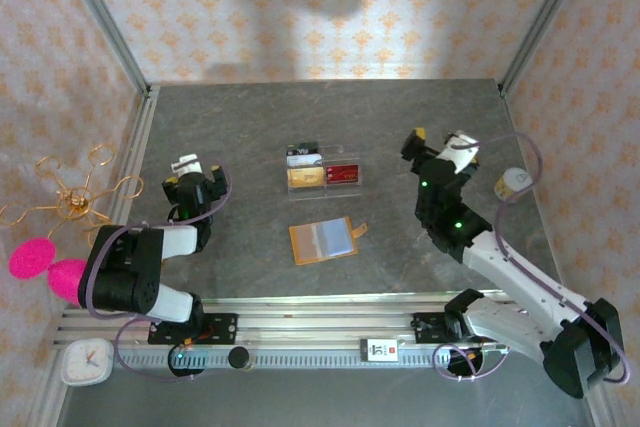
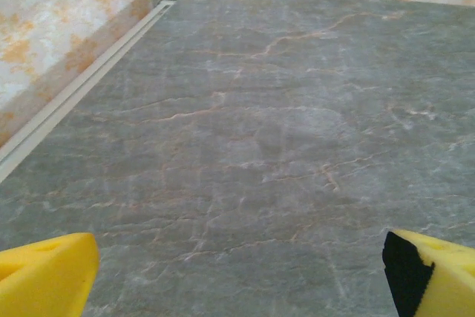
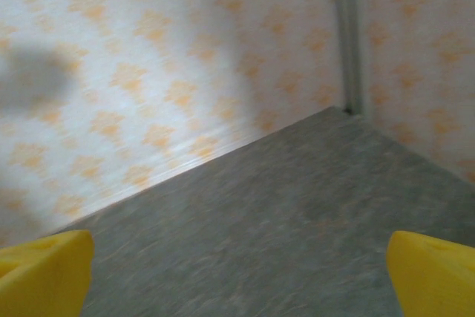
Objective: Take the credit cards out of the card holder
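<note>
Grey veined tabletop (image 1: 250, 127) is lying bare over most of its width, fenced by patterned walls (image 1: 300, 7) on three sides and by a metal rail (image 1: 300, 355) along the near edge. Open floor is stretching on both flanks and toward the far wall.

At the middle, the card holder (image 1: 322, 240) is lying flat and spread open, well apart from both arms. It is showing an orange-tan border around grey-blue clear sleeves, with its small tab (image 1: 358, 230) sticking out at the right edge. Whether any card is sitting in the sleeves cannot be told. Just beyond it, a clear stand (image 1: 323, 185) is holding the credit cards (image 1: 343, 174): a red one on the right, a tan-gold one to its left and darker ones behind. Their markings are too small to read.

The left gripper (image 1: 188, 165) (image 2: 237, 280) is hanging over bare table at the left with its yellow fingertips (image 2: 44, 272) spread wide and gripping nothing. The right gripper (image 1: 440, 137) (image 3: 237, 280) is pointing toward the far right corner, right of the stand, its fingertips (image 3: 434, 272) likewise wide apart and holding nothing.

A small pale cup (image 1: 513, 182) is standing near the right wall. A white label (image 1: 380, 349) with a red mark is sitting on the rail, its writing unreadable.
</note>
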